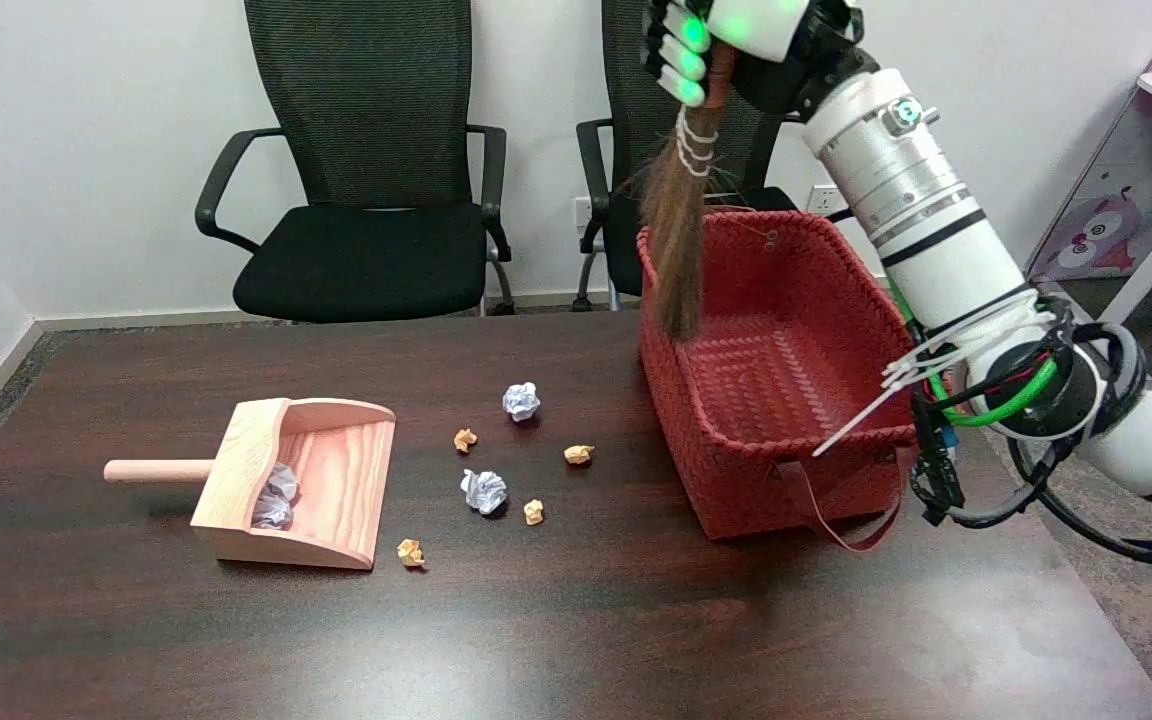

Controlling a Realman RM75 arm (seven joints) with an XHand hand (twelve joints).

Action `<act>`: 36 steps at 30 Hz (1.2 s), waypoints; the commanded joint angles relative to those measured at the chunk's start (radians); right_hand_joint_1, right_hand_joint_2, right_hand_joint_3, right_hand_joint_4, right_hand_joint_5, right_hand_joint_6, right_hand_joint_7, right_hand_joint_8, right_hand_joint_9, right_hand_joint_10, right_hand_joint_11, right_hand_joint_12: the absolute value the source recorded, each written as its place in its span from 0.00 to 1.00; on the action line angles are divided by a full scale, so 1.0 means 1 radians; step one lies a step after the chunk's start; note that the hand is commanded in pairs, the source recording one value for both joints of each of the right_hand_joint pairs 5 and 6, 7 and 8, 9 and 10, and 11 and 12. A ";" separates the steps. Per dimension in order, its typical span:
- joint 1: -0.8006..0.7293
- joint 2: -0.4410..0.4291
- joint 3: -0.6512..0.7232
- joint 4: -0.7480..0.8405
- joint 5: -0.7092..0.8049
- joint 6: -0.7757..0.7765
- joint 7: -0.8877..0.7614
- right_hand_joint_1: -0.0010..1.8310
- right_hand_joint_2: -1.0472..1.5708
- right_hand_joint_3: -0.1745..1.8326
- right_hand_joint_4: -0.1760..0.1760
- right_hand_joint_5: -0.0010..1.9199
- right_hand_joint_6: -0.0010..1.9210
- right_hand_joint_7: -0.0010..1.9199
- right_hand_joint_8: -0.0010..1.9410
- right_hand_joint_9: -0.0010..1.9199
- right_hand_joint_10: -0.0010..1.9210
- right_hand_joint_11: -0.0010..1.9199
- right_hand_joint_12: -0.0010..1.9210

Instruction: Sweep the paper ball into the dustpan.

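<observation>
The job looks partly done, as far as I can judge: the wooden dustpan [321, 480] on the left of the desk [576, 620] already has a crumpled white paper ball [276, 495] tucked against its back wall, perhaps two pressed together, I can't tell. Its handle points left and its open mouth faces right, toward the litter that is left. Out on the bare wood lie two more white paper balls, one farther back [521, 401] and one nearer [484, 491], with four small tan scraps scattered around them; the tan scrap [410, 552] nearest the pan sits just beside its near right corner, not inside. The right hand [706, 40] is raised high at the top of the scene, clenched around the handle of a small brown broom [678, 230], whose bristles hang down over the far left rim of the red woven basket [786, 380]. That basket, on the right of the desk, shows nothing inside it but its own woven floor. The bristles are well apart from every loose ball, so I'd say the broom must come down and left before another sweep can begin.
</observation>
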 commanded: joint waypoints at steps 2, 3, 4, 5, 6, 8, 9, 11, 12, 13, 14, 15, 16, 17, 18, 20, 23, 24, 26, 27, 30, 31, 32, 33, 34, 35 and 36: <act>0.339 -0.059 -0.351 -0.055 0.110 -0.022 -0.062 0.52 1.00 0.96 1.00 1.00 1.00 1.00 0.99 1.00 1.00 1.00 1.00; 0.350 -0.066 -0.363 -0.051 0.111 -0.022 -0.061 0.51 1.00 0.96 1.00 1.00 1.00 1.00 0.99 1.00 1.00 1.00 1.00; 0.366 -0.081 -0.382 -0.039 0.110 -0.021 -0.060 0.51 1.00 0.97 1.00 1.00 1.00 1.00 0.99 1.00 1.00 1.00 1.00; 0.382 -0.095 -0.400 -0.025 0.106 -0.020 -0.062 0.51 1.00 0.97 1.00 1.00 1.00 1.00 0.99 1.00 1.00 1.00 1.00; 0.390 -0.106 -0.416 -0.013 0.104 -0.020 -0.062 0.50 1.00 0.98 1.00 1.00 1.00 1.00 0.99 1.00 1.00 1.00 1.00; 0.403 -0.136 -0.457 0.032 0.101 -0.027 -0.064 0.49 1.00 0.99 1.00 1.00 1.00 1.00 0.99 1.00 1.00 1.00 1.00; 0.403 -0.145 -0.464 0.045 0.097 -0.029 -0.064 0.48 1.00 0.99 1.00 1.00 1.00 1.00 0.99 1.00 1.00 1.00 1.00; 0.397 -0.175 -0.475 0.083 0.079 -0.030 -0.064 0.48 1.00 1.00 1.00 1.00 1.00 1.00 0.99 1.00 1.00 1.00 1.00; 0.394 -0.197 -0.478 0.114 0.057 -0.029 -0.064 0.48 1.00 1.00 1.00 1.00 1.00 1.00 0.99 1.00 1.00 1.00 1.00; 0.393 -0.217 -0.481 0.145 0.041 -0.027 -0.064 0.48 1.00 0.99 1.00 1.00 1.00 1.00 0.99 1.00 1.00 1.00 1.00; 0.393 -0.232 -0.481 0.165 0.034 -0.026 -0.064 0.47 1.00 0.99 1.00 1.00 1.00 1.00 0.99 1.00 1.00 1.00 1.00; 0.393 -0.265 -0.482 0.211 0.017 -0.024 -0.064 0.47 1.00 0.99 1.00 1.00 1.00 1.00 0.99 1.00 1.00 1.00 1.00; 0.392 -0.290 -0.485 0.249 0.001 -0.025 -0.064 0.47 1.00 0.99 1.00 1.00 1.00 1.00 0.99 1.00 1.00 1.00 1.00; 0.391 -0.310 -0.489 0.280 -0.010 -0.027 -0.064 0.47 1.00 0.99 1.00 1.00 1.00 1.00 0.99 1.00 1.00 1.00 1.00; 0.389 -0.348 -0.497 0.340 -0.033 -0.032 -0.064 0.47 1.00 0.99 1.00 1.00 1.00 1.00 0.99 1.00 1.00 1.00 1.00; 0.378 -0.413 -0.498 0.434 -0.066 -0.040 -0.064 0.46 1.00 0.99 1.00 1.00 1.00 1.00 0.99 1.00 1.00 1.00 1.00; 0.345 -0.516 -0.480 0.588 -0.120 -0.096 -0.064 0.46 1.00 0.99 1.00 1.00 1.00 1.00 0.99 1.00 1.00 1.00 1.00; 0.332 -0.544 -0.466 0.646 -0.136 -0.123 -0.064 0.46 1.00 0.98 1.00 1.00 1.00 1.00 0.99 1.00 1.00 1.00 1.00; 0.312 -0.563 -0.445 0.678 -0.142 -0.121 -0.065 0.47 1.00 0.96 1.00 1.00 1.00 1.00 0.99 1.00 1.00 1.00 1.00; 0.296 -0.562 -0.439 0.684 -0.136 -0.127 -0.065 0.47 1.00 0.96 1.00 1.00 1.00 1.00 0.99 1.00 1.00 1.00 1.00; 0.251 -0.571 -0.421 0.699 -0.127 -0.149 -0.067 0.49 1.00 0.95 1.00 1.00 1.00 1.00 0.99 1.00 1.00 1.00 1.00; 0.237 -0.576 -0.408 0.699 -0.127 -0.145 -0.067 0.49 1.00 0.95 1.00 1.00 1.00 1.00 0.99 1.00 1.00 1.00 1.00; 0.216 -0.582 -0.392 0.699 -0.130 -0.135 -0.067 0.49 1.00 0.95 1.00 1.00 1.00 1.00 0.99 1.00 1.00 1.00 1.00; 0.198 -0.584 -0.383 0.698 -0.130 -0.130 -0.067 0.48 1.00 0.95 1.00 1.00 1.00 1.00 0.99 1.00 1.00 1.00 1.00; 0.183 -0.585 -0.374 0.694 -0.128 -0.132 -0.067 0.48 1.00 0.95 1.00 1.00 1.00 1.00 0.99 1.00 1.00 1.00 1.00; 0.160 -0.586 -0.357 0.685 -0.128 -0.137 -0.067 0.48 1.00 0.95 1.00 1.00 1.00 1.00 0.99 1.00 1.00 1.00 1.00; 0.140 -0.588 -0.338 0.669 -0.128 -0.139 -0.067 0.47 1.00 0.96 1.00 1.00 1.00 1.00 0.99 1.00 1.00 1.00 1.00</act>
